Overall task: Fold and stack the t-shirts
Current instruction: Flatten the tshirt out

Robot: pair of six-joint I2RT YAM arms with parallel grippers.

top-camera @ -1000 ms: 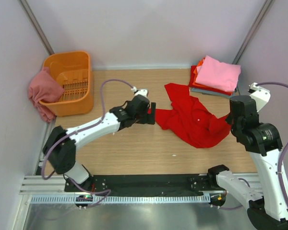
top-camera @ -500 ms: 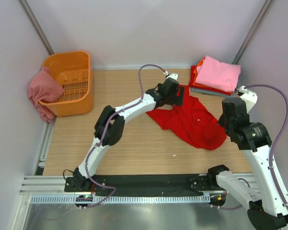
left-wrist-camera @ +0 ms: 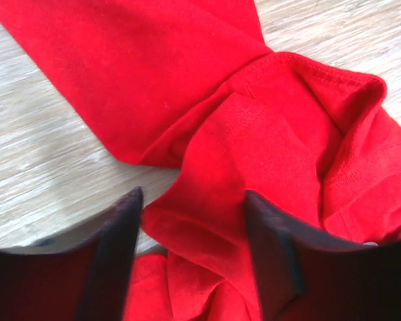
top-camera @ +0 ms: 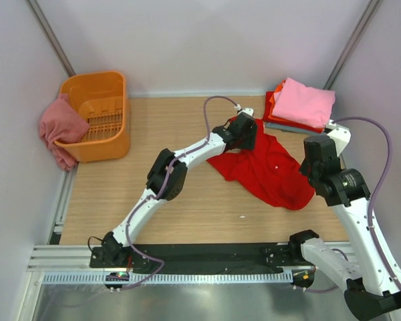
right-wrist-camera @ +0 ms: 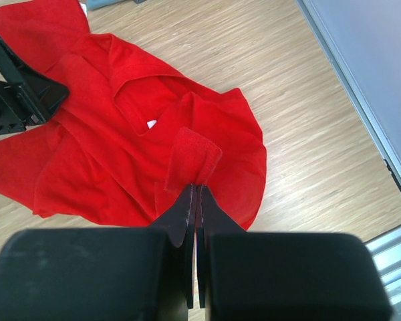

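A bright red t-shirt [top-camera: 264,170] lies crumpled on the wooden table, right of centre. My left gripper [top-camera: 246,132] is at the shirt's far left edge. In the left wrist view it [left-wrist-camera: 194,224] is open, with a fold of the red shirt [left-wrist-camera: 240,147] between its fingers [left-wrist-camera: 123,234]. My right gripper [top-camera: 307,175] is at the shirt's right edge. In the right wrist view it [right-wrist-camera: 198,187] is shut on a pinched-up fold of the red shirt [right-wrist-camera: 107,134]. A folded stack with a light pink shirt [top-camera: 304,101] on top lies at the back right.
An orange slotted basket [top-camera: 113,137] stands at the back left, with a dusty rose shirt [top-camera: 57,127] draped over its left wall. Grey walls close in the table on three sides. The left gripper's black body shows in the right wrist view [right-wrist-camera: 17,93].
My left arm has stretched from the table's middle to the red shirt's far left edge. My right gripper has pulled the shirt's right edge slightly down and left, bunching the shirt.
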